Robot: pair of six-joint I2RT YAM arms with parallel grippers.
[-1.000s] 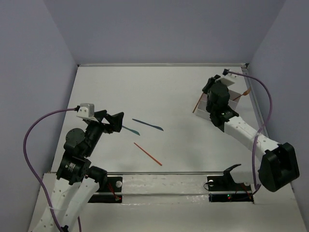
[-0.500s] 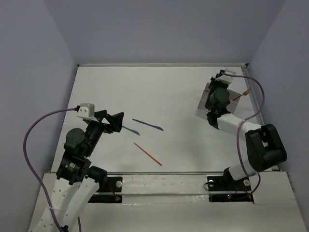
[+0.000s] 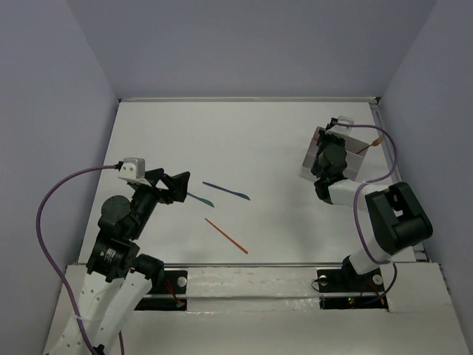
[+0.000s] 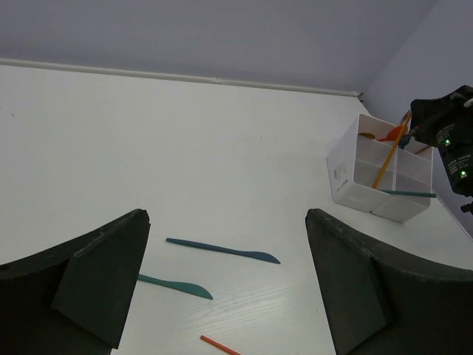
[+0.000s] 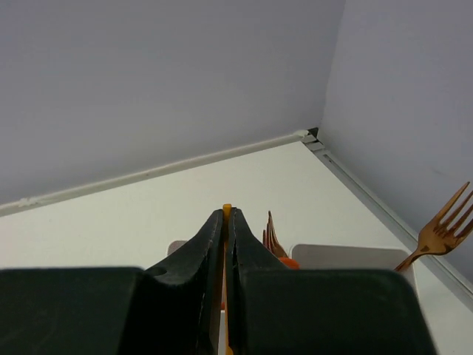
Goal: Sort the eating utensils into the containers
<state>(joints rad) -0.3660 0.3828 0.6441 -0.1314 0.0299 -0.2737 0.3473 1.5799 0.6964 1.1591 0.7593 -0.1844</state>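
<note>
My right gripper (image 5: 227, 219) is shut on a thin orange utensil (image 5: 227, 210) whose tip shows just past the fingertips. It hangs over the white four-compartment box (image 3: 356, 142), seen also in the left wrist view as the box (image 4: 351, 171) with an orange stick (image 4: 386, 164) and a teal utensil (image 4: 405, 194) inside. Two orange forks (image 5: 442, 226) stick up from it. On the table lie a dark teal knife (image 3: 227, 191), a lighter teal knife (image 3: 200, 198) and an orange stick (image 3: 226, 235). My left gripper (image 3: 177, 185) stands open just left of the knives, holding nothing.
Purple cables (image 3: 52, 200) loop from both wrists. Lilac walls enclose the table on the left, back and right. The box stands close to the right wall, by a metal rail (image 3: 392, 159) along the table's right edge.
The right arm has folded back on itself and its gripper has swung over the box, carrying the orange utensil from the box's left side. The left arm has not moved.
</note>
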